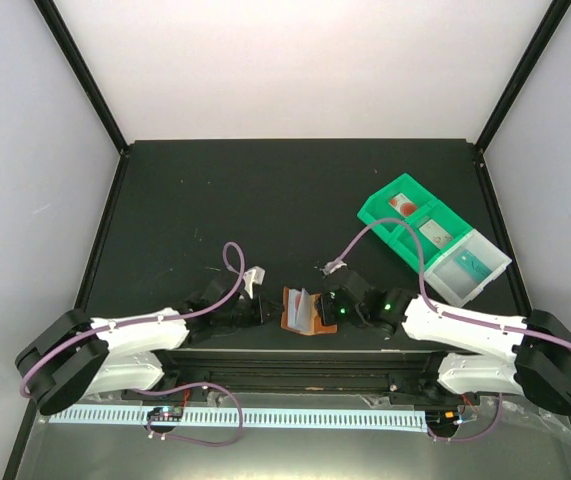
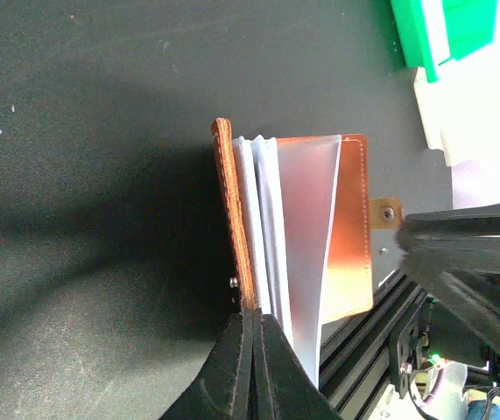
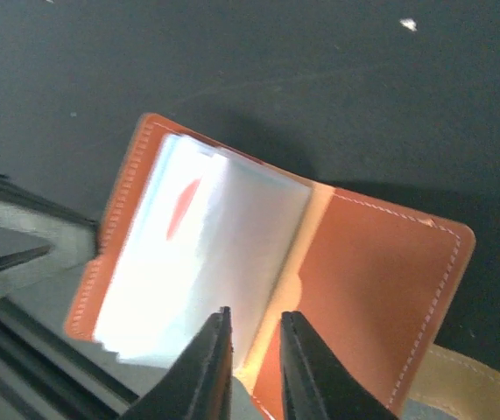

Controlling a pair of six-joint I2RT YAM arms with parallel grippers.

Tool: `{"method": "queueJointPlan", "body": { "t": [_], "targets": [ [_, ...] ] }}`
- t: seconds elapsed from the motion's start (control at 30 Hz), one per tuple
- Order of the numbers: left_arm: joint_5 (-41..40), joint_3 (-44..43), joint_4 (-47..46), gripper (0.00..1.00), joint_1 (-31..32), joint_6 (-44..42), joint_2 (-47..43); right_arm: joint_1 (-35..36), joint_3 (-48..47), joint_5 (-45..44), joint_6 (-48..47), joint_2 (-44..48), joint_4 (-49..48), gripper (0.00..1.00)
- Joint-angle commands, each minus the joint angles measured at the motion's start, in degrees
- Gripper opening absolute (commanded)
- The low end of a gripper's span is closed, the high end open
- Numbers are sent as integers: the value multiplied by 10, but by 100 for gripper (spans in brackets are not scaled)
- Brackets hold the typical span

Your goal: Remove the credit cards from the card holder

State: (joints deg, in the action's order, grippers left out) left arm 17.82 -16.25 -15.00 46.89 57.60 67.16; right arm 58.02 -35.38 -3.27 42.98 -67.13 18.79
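The brown leather card holder [image 1: 293, 309] lies open at the table's near edge between both arms. In the left wrist view my left gripper [image 2: 257, 325] is shut on the edge of the card holder's [image 2: 351, 227] raised left cover, with pale sleeves fanned beside it. In the right wrist view my right gripper [image 3: 254, 343] is narrowly open, straddling the lower edge of the pale sleeves near the fold of the card holder [image 3: 381, 289]. A white credit card with a red blot [image 3: 183, 206] sits inside a sleeve.
A green compartmented tray [image 1: 374, 212] stands at the right, holding a card with a red blot [image 1: 401, 205] and a pale card [image 1: 435, 234]; a clear box [image 1: 470, 265] adjoins it. The metal rail [image 1: 295, 365] runs just in front of the card holder.
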Motion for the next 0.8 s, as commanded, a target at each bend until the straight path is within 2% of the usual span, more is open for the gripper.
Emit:
{"method": "queueJointPlan", "body": {
  "t": [0.0, 0.1, 0.17, 0.4, 0.57, 0.7, 0.77],
  "targets": [
    [-15, 3, 7, 2, 2, 4, -22, -3, 47, -27, 8, -10, -57, 16],
    [-29, 13, 25, 2, 3, 9, -41, -3, 87, 18, -2, -10, -115, 15],
    [-43, 18, 45, 1, 3, 12, -59, -3, 112, 18, -3, -7, -144, 15],
    [-97, 16, 140, 2, 3, -3, -125, -3, 128, 0, -10, -23, -151, 12],
    [-101, -7, 180, 16, 4, -11, -145, -3, 129, -8, -11, -33, -154, 12],
    [-104, -30, 208, 34, 6, -23, -147, -3, 127, -8, -14, -41, -156, 11],
    [-106, -35, 212, 39, 8, -25, -147, -3, 126, -8, -14, -45, -157, 11]
  ]
}}
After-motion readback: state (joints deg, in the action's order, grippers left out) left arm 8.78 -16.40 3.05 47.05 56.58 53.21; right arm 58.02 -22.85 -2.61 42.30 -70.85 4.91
